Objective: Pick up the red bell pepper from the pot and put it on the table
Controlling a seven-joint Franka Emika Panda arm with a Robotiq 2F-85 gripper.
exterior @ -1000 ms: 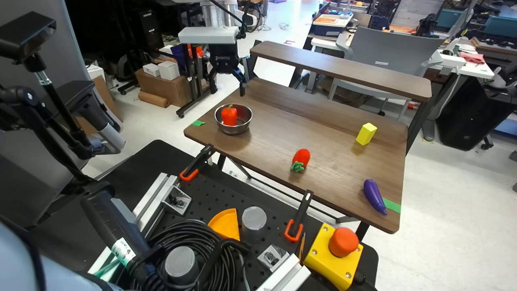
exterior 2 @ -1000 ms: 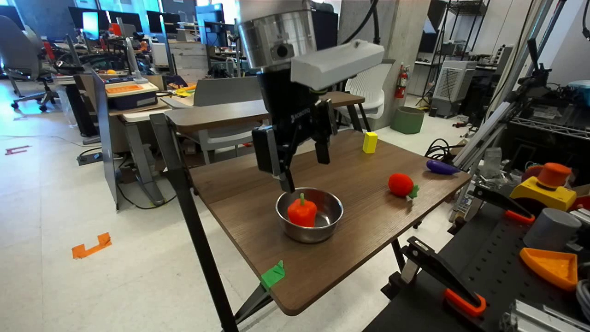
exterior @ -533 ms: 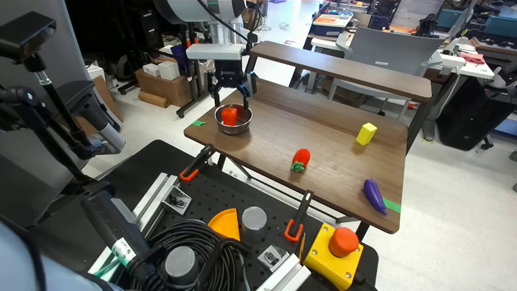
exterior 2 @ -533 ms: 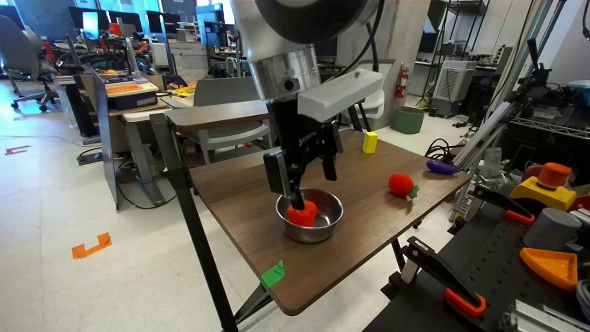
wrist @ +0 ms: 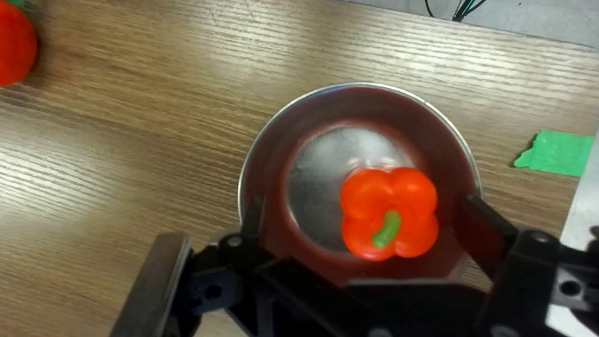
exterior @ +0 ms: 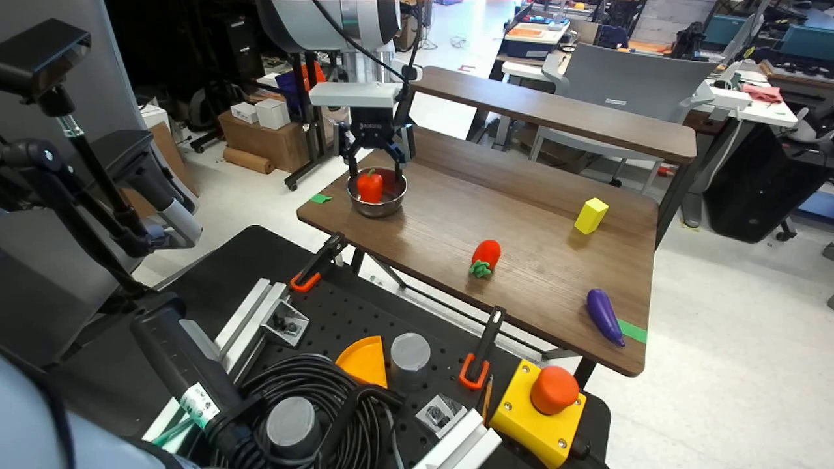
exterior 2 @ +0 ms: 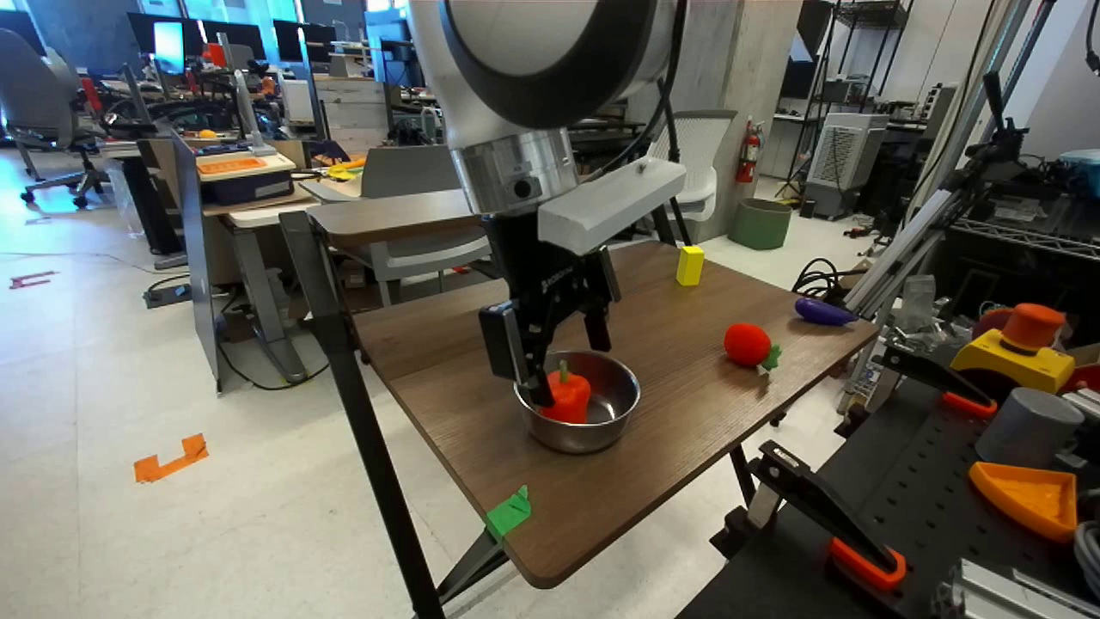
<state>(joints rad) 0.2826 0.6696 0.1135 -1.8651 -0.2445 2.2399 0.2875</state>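
Observation:
The red bell pepper (exterior: 370,187) stands upright in the silver pot (exterior: 391,202), against its near side in an exterior view. It also shows in an exterior view (exterior 2: 571,400) and, from above with its green stem, in the wrist view (wrist: 412,196). The pot (exterior 2: 577,440) rests on the brown table (exterior: 443,215). My gripper (exterior: 376,174) is open at the pot's mouth. In the wrist view its fingers (wrist: 364,203) are wide apart on either side of the pepper, with gaps to it. One finger overlaps the pepper's side in an exterior view (exterior 2: 571,371).
A red toy with green leaves (exterior: 486,255), a yellow block (exterior: 591,215) and a purple eggplant (exterior: 604,317) lie on the table. Green tape (wrist: 557,152) is near the pot. A raised board (exterior: 547,112) runs along the back; a black surface with clamps (exterior: 319,262) is in front.
My gripper has come down from above and behind the pot to its mouth, then shifted slightly over the pepper. It has stayed open. The pepper and pot have not moved.

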